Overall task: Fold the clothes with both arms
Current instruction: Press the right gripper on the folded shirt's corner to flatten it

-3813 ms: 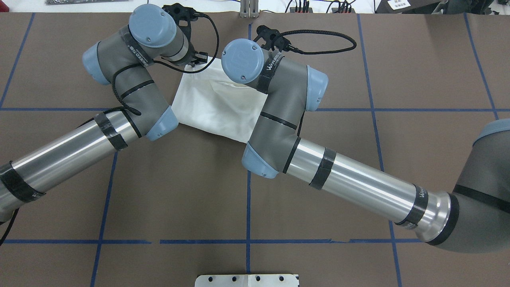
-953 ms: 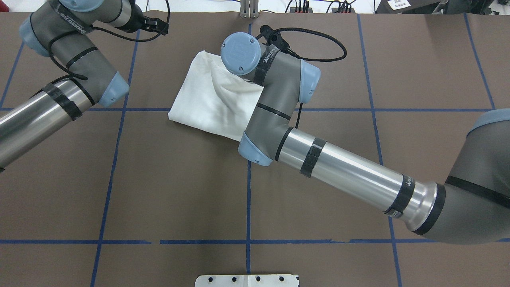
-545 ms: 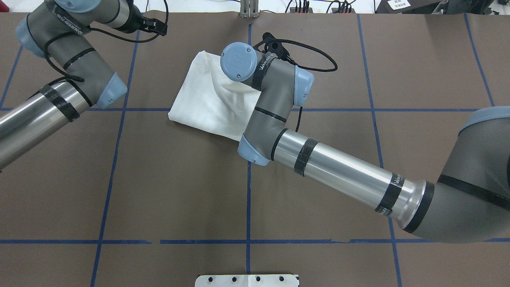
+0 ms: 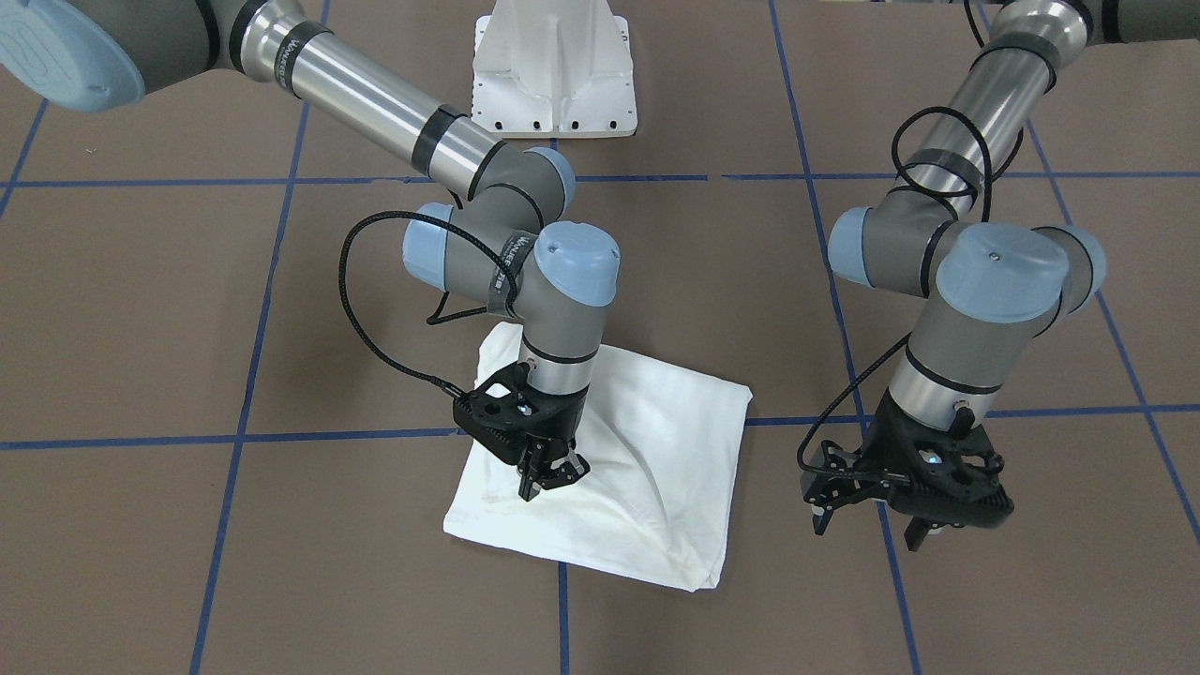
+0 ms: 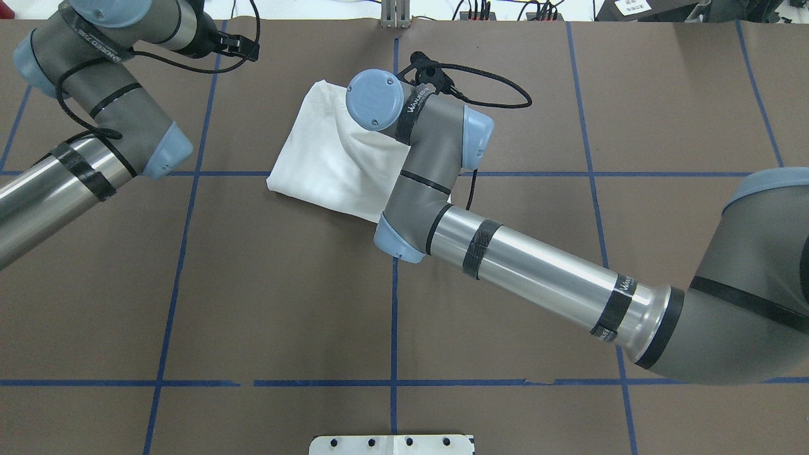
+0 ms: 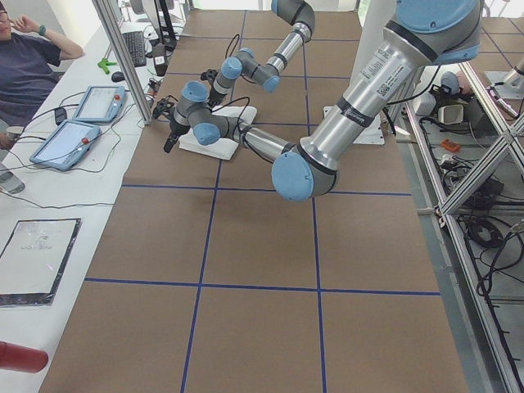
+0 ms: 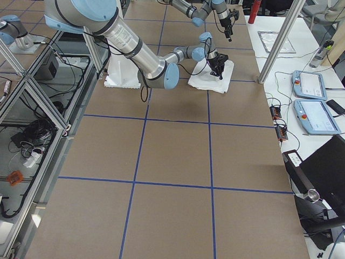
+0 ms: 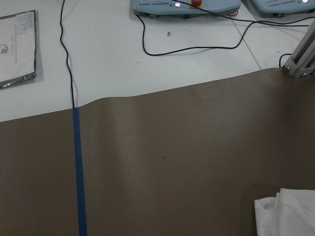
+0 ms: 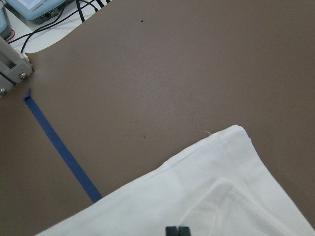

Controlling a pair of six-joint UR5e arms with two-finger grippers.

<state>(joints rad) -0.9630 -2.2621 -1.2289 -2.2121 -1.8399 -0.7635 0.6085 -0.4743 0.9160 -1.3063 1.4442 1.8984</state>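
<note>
The white shirt (image 4: 656, 450) lies folded into a rough square on the brown table, plain side up, with no print showing. It also shows in the overhead view (image 5: 322, 151). My right gripper (image 4: 553, 473) points down onto the shirt's far part. Its fingertips (image 9: 177, 230) are together on the top layer, and creases run toward them. My left gripper (image 4: 867, 530) is open and empty. It hangs over bare table beside the shirt, clear of it. A corner of the shirt (image 8: 288, 214) shows in the left wrist view.
The white pedestal base (image 4: 553, 75) stands at the robot's side of the table. Beyond the far edge are a white bench with teach pendants (image 8: 187, 5), cables and an aluminium post (image 9: 12, 69). Blue tape lines (image 5: 393, 303) cross the table.
The left gripper let go of the shirt's far edge and withdrew to the left, still drifting that way. The right wrist lowered onto the shirt, and a crease formed.
</note>
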